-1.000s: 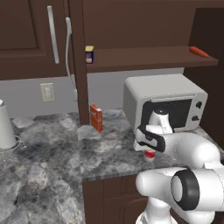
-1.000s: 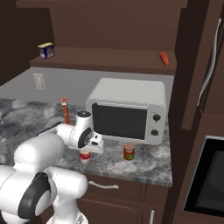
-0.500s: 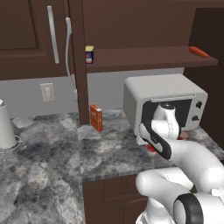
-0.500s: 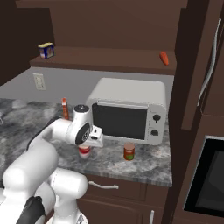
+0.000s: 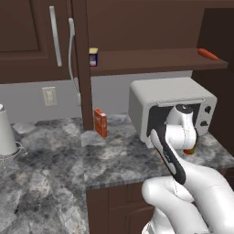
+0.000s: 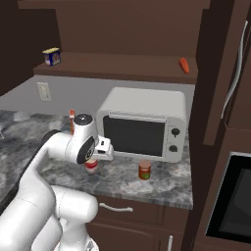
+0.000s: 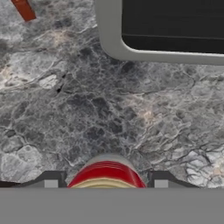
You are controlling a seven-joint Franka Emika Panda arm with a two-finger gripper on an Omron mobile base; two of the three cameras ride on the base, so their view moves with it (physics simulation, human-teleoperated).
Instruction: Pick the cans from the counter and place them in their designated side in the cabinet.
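My gripper (image 7: 106, 183) is shut on the red can with the cream-white band (image 7: 106, 172), with a dark finger on either side of it. In the right base view this can (image 6: 91, 166) hangs under the hand (image 6: 96, 156), close over the counter (image 6: 59, 166) in front of the microwave's left corner. The plain orange-red can (image 6: 144, 170) stands on the counter before the microwave door, to the right of the held one. In the left base view the arm covers the hand. The cabinet's shelf board (image 6: 117, 66) runs above.
A white microwave (image 6: 147, 122) stands at the back of the counter. A flat orange-red box (image 5: 100, 122) leans by the cabinet post. A blue-and-yellow container (image 6: 51, 57) and a small orange-red object (image 6: 183, 64) sit on the shelf. A white appliance (image 5: 7, 135) stands far left.
The arm has swung in front of the microwave. The hand with the red banded can has come up slightly off the counter. The orange-red can has not moved.
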